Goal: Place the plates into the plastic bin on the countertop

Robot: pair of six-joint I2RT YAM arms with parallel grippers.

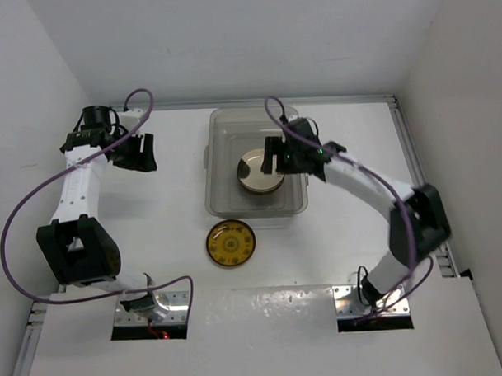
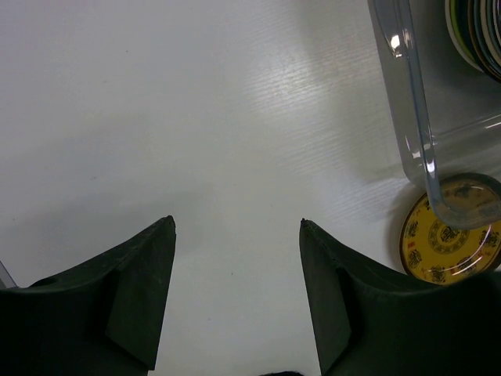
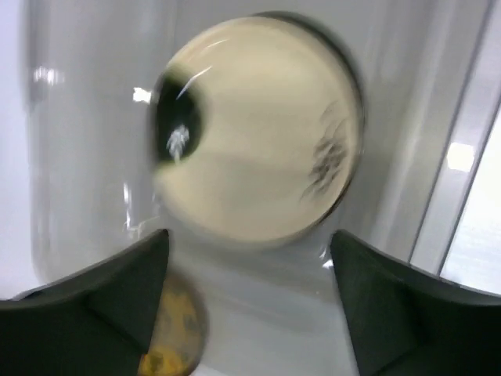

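Top external view: we are looking down on the white countertop (image 1: pixel 177 207). The plastic bin (image 1: pixel 210 160), clear and greyish with rounded corners, is sitting toward twelve o'clock of centre. A stack of plates (image 1: pixel 257 173) is resting inside it, with a cream plate on top and darker rims showing beneath. The right gripper (image 1: pixel 273 154) is hanging over the stack's three o'clock side, its fingers spread and holding nothing. One amber plate (image 1: pixel 231 243), yellow with a dark ringed pattern, is lying flat on the countertop just beside the bin's six o'clock wall. The left gripper (image 1: pixel 139 152) is hovering near the bin at nine o'clock, likewise spread and empty. Two metal brackets (image 1: pixel 152 311) are showing along the six o'clock edge.

Left wrist view: we are seeing the left gripper (image 2: pixel 237 221) with its dark fingers (image 2: pixel 133 282) standing wide apart over bare countertop, nothing between them. The bin's translucent wall (image 2: pixel 415 117) is running down at two o'clock. Green and dark plate edges (image 2: pixel 477 35) are peeking in at the corner. The amber plate (image 2: pixel 438 251) is lying at four o'clock, partly seen through the bin's rounded corner.

Right wrist view: the picture is blurring, yet we are making out the cream plate (image 3: pixel 258 133) filling the middle. It is round and glossy, with a dark blot at nine o'clock and brushy dark marks at three o'clock. The right gripper (image 3: pixel 250 235) is gaping below it, gripping nothing. A smear of amber plate (image 3: pixel 168 345) is showing at seven o'clock.
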